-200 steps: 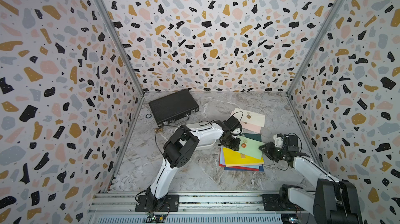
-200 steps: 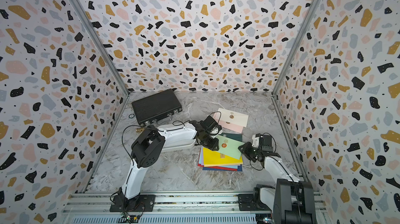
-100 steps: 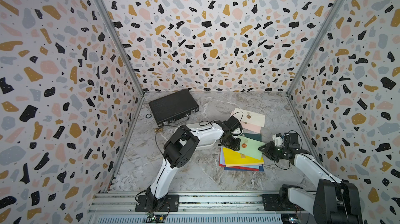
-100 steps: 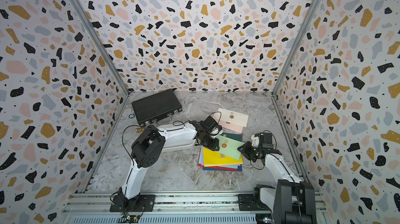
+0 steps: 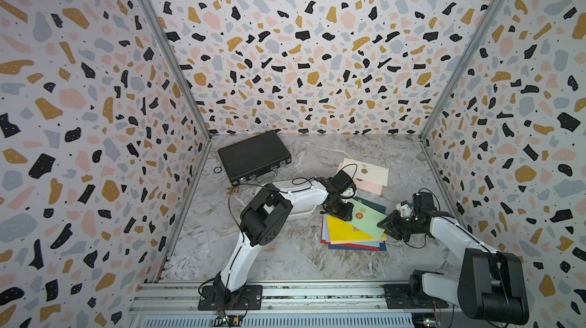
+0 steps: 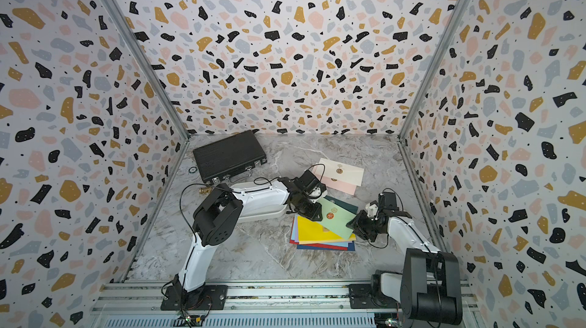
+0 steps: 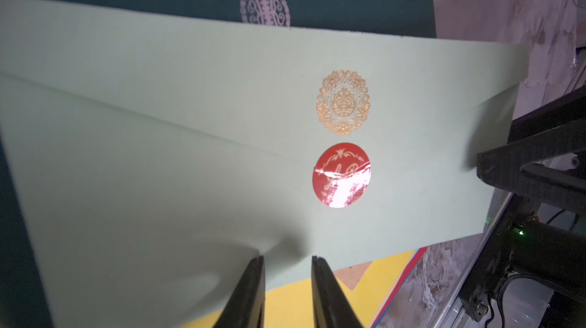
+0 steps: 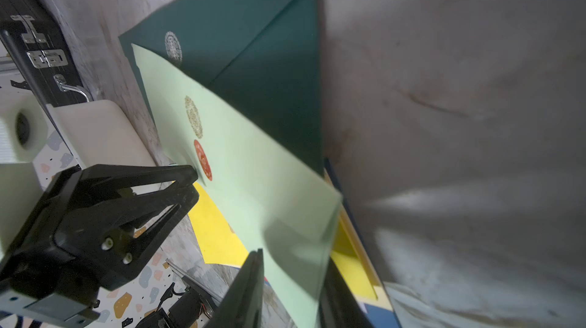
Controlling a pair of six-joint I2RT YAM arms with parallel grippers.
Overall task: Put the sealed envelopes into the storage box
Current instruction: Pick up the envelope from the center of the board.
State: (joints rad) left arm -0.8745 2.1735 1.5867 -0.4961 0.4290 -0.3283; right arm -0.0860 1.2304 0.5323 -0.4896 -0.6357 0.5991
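Nearest the front rail, a stack of envelopes is lying flat on the marble tabletop. Navy is at the bottom and a yellow envelope on top, with their long edges running left to right. Across the stack the light green envelope is sitting skewed, seal side up. Its long axis is running from far left to near right, and its flap-fold edge is facing the far side.

The right gripper is straddling the envelope's near-right short end, which is riding clear of the yellow one. One finger is showing over the paper's face and the other behind it, slightly apart; whether they are pressing it I cannot tell.

The left gripper is at the long edge opposite the fold, just beside the red seal sticker. Its fingers are sitting slightly apart, the paper's edge running straight between them.

Just beyond, a dark green envelope is peeking out from under the light green one. To the left, the storage box is resting mostly hidden beneath the left arm. Farther back, a cream envelope is lying over a pink envelope, both well apart from the box. Farthest, at the left, a black briefcase is lying shut.
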